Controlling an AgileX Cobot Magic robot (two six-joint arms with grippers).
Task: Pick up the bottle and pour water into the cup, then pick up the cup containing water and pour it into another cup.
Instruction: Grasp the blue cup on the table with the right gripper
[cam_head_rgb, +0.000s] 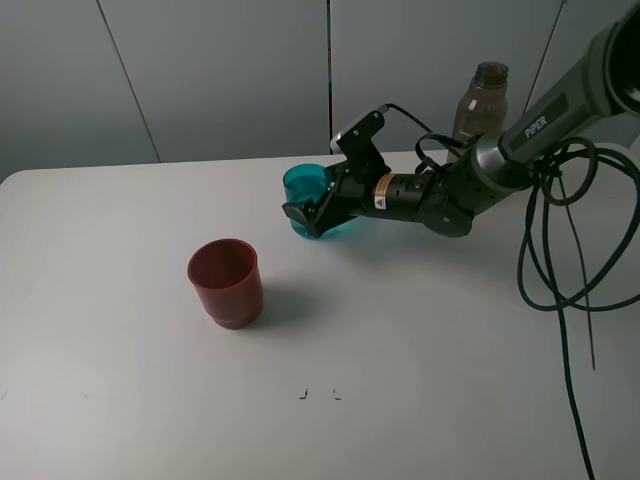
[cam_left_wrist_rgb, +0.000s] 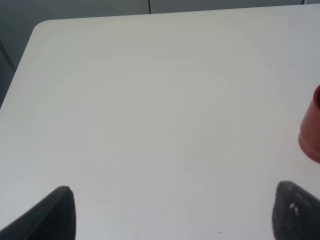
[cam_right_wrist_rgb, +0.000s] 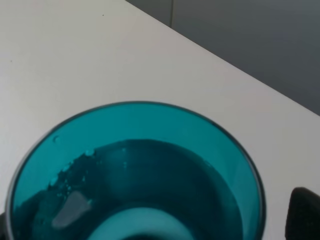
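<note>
Straddles the water-filled teal tumbler (cam_head_rgb: 303, 184) toward the back of the surface (cam_head_rgb: 120, 300) with right pincer (cam_head_rgb: 308, 214) spread wide, unclamped; next likely needs closing, lifting, tipping into the dark red cup (cam_head_rgb: 225, 282).

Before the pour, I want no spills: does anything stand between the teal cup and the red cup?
Nothing visible does. The teal cup sits inside the open right gripper, and only bare table lies between it and the red cup. The bottle stands behind the arm.
</note>
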